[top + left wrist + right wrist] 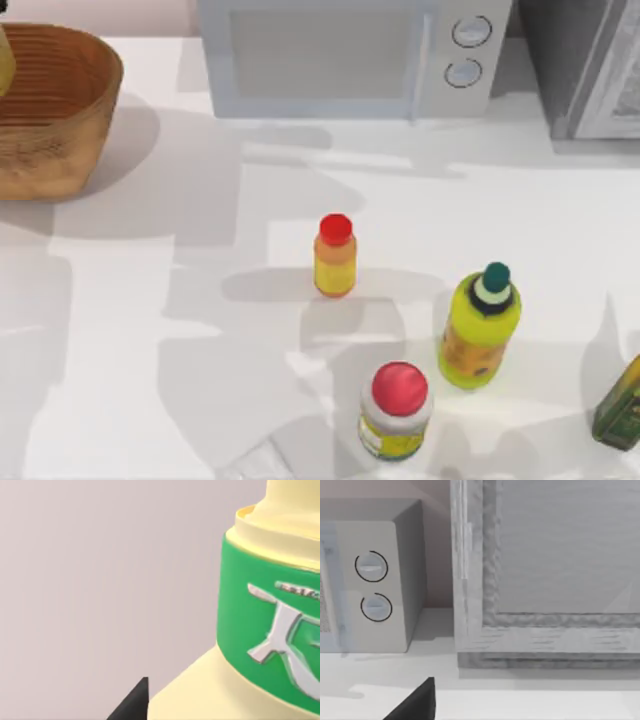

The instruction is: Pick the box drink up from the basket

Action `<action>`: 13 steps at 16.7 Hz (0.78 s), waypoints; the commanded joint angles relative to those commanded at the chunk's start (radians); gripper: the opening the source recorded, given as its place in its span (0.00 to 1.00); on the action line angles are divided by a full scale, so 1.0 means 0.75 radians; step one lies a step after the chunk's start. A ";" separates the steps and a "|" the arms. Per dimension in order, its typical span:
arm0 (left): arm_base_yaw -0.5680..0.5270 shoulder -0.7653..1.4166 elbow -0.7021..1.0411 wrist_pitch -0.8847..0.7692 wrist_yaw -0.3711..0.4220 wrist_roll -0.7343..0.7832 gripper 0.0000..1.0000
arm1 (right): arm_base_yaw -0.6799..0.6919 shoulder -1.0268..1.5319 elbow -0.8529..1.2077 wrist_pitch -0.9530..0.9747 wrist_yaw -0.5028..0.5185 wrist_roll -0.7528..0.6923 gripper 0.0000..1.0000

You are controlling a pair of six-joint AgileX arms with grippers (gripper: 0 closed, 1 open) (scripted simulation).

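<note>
White worktop (150,380) filled the top view, with a pale microwave (350,55) along its far edge and a grey cabinet-like unit (590,60) at the far right corner. At the far left corner stood the wicker basket (50,110), partly cut off. A sliver of pale yellow (5,60) showed at the picture's left margin above the basket rim, possibly the box drink, though too little showed to be sure. Near the middle of the worktop stood a small yellow-orange bottle with a red cap (335,257); toward the near right stood a yellow-green bottle with a dark green cap (480,328), a white jar with a red lid (397,412) and, at the right edge, a dark green container (622,403).

From the left wrist, the box drink (200,700) loomed very close, cream-coloured with a green band (260,620) bearing silver marks, against a plain pale wall. One dark fingertip (135,702) of the left claw sat just beside the carton. I could not tell whether the claw was clamped on it, though the closeness and the bare background suggested the carton was already gripped and raised clear of the basket.

From the right wrist, the microwave's two dials (372,585) and the grey unit's front (545,570) appeared beyond a dark fingertip (417,705); that arm looked parked near the right edge, its claw's spread impossible to judge.

By my judgement, the pick-up was largely done, with only finishing the lift remaining.
</note>
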 joint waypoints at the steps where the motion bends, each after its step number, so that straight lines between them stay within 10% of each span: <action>1: 0.000 -0.033 0.025 -0.055 -0.001 0.000 0.00 | 0.000 0.000 0.000 0.000 0.000 0.000 1.00; 13: -0.003 -0.170 0.067 -0.251 -0.009 0.000 0.00 | 0.000 0.000 0.000 0.000 0.000 0.000 1.00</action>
